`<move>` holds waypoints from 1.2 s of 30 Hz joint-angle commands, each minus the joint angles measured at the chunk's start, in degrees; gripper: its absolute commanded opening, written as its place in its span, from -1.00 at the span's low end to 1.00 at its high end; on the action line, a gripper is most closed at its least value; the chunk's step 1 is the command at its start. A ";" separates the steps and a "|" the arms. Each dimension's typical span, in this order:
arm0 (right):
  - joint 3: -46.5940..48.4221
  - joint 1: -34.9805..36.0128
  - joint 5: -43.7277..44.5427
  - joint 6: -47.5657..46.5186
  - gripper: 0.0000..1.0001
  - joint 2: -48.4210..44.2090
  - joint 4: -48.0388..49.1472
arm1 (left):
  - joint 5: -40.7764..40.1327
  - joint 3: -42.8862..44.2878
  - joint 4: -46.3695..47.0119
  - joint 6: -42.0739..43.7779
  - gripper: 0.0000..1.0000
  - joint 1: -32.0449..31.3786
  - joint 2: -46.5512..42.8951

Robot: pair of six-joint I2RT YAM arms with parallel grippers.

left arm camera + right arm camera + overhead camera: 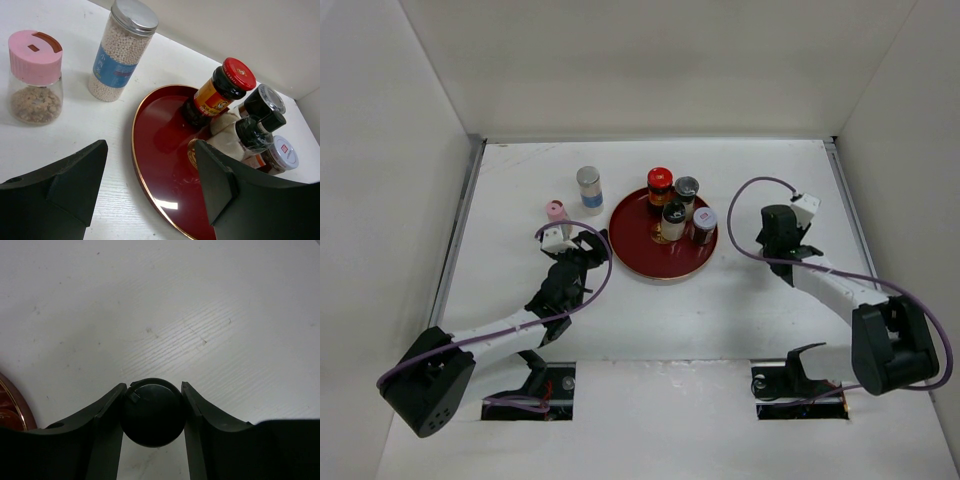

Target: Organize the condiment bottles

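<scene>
A red plate (640, 262) holds several condiment bottles: a red-capped one (660, 185), a grey-capped one (687, 190), a black-capped one (673, 220) and a white-capped one (704, 225). A silver-capped bottle of white beads (588, 188) and a pink-capped jar (556, 212) stand on the table left of the plate. My left gripper (590, 247) is open and empty over the plate's left rim (136, 160), with the pink-capped jar (35, 75) and the silver-capped bottle (120, 55) beyond it. My right gripper (778, 224) is right of the plate, shut on a black-capped bottle (152, 412), whose body is hidden.
White walls enclose the table on the left, back and right. The plate's edge (10, 407) shows at the left of the right wrist view. Bare white table lies around the right gripper and in front of the plate.
</scene>
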 commanded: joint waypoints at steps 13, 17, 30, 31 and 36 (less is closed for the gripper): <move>3.94 24.22 4.27 3.41 -0.22 -14.76 -10.67 | 0.37 0.21 2.91 -0.57 0.38 0.12 0.05; 8.33 31.34 4.27 2.63 -0.20 -8.09 -6.91 | 0.37 0.48 2.83 -0.30 0.38 0.20 0.66; 14.05 33.47 0.75 -8.36 -0.16 11.60 8.30 | -0.33 1.44 1.69 1.45 0.38 1.52 1.98; 13.70 33.20 0.58 -8.62 -0.14 12.57 9.18 | -0.42 1.53 1.68 1.54 0.38 1.61 2.15; 12.82 33.02 -0.66 -8.89 -0.02 15.65 10.77 | -1.12 2.67 0.81 1.72 0.38 2.40 2.42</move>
